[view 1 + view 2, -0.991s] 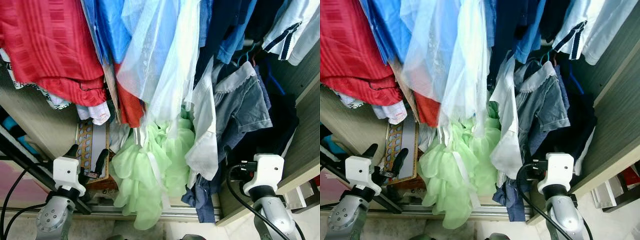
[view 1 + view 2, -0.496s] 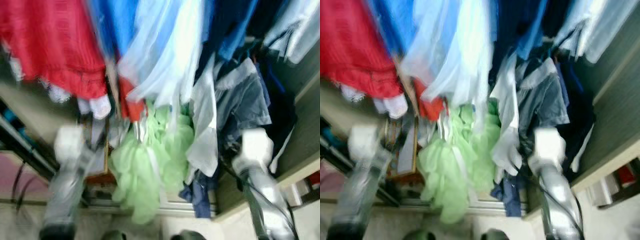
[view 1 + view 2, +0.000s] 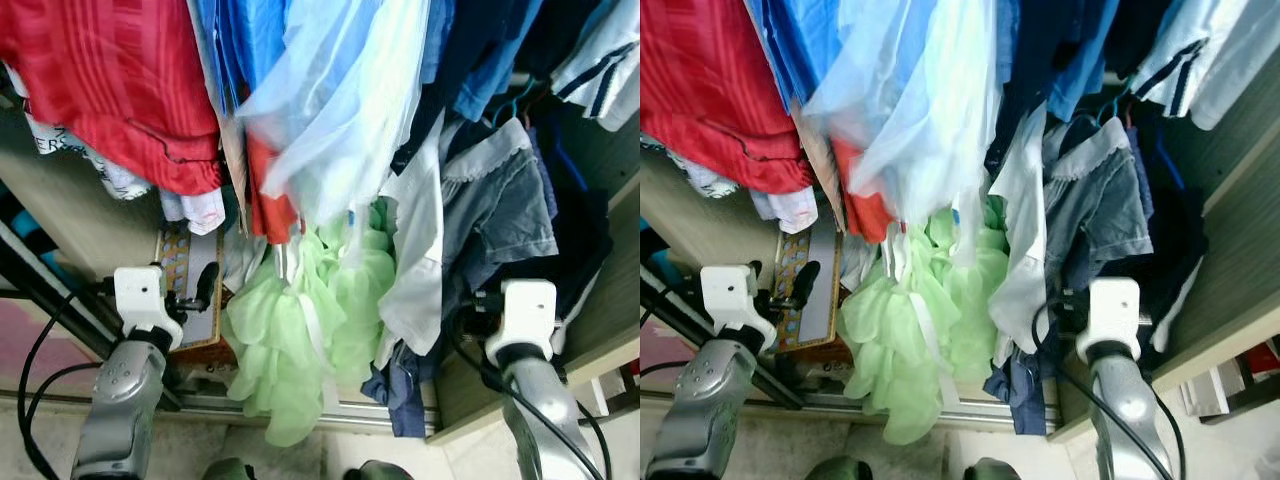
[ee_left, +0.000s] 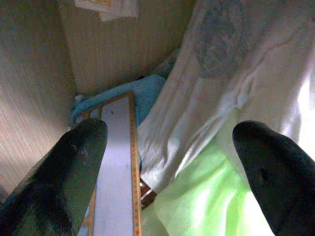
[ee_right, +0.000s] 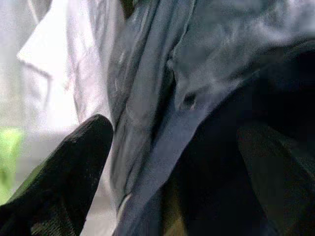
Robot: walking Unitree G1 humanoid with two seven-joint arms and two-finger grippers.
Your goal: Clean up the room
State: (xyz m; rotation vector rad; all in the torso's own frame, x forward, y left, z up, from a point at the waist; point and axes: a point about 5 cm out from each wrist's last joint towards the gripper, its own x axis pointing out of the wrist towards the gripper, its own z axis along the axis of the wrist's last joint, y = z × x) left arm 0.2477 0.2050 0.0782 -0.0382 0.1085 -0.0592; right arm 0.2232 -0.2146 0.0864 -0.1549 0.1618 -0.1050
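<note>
Directly ahead, a wardrobe is crowded with hanging clothes: a red shirt (image 3: pixel 110 90), pale blue garments (image 3: pixel 340 110), a green dress (image 3: pixel 300 340). Both pincers are held wide open and empty, the left pincer (image 4: pixel 167 162) by a framed board (image 3: pixel 190 290), the right pincer (image 5: pixel 177 167) against grey shirts (image 3: pixel 500 210).

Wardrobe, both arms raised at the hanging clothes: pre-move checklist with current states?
1. Left end effector open, holding nothing: ok.
2. Right end effector open, grey shirt just ahead of its fingers, not gripped: ok.
3. Head views sharp: ok.
4. Green ruffled dress hanging off the floor: cannot tell; its hem reaches the door track.
5. Framed board beside the left fingers, apart: ok.
</note>
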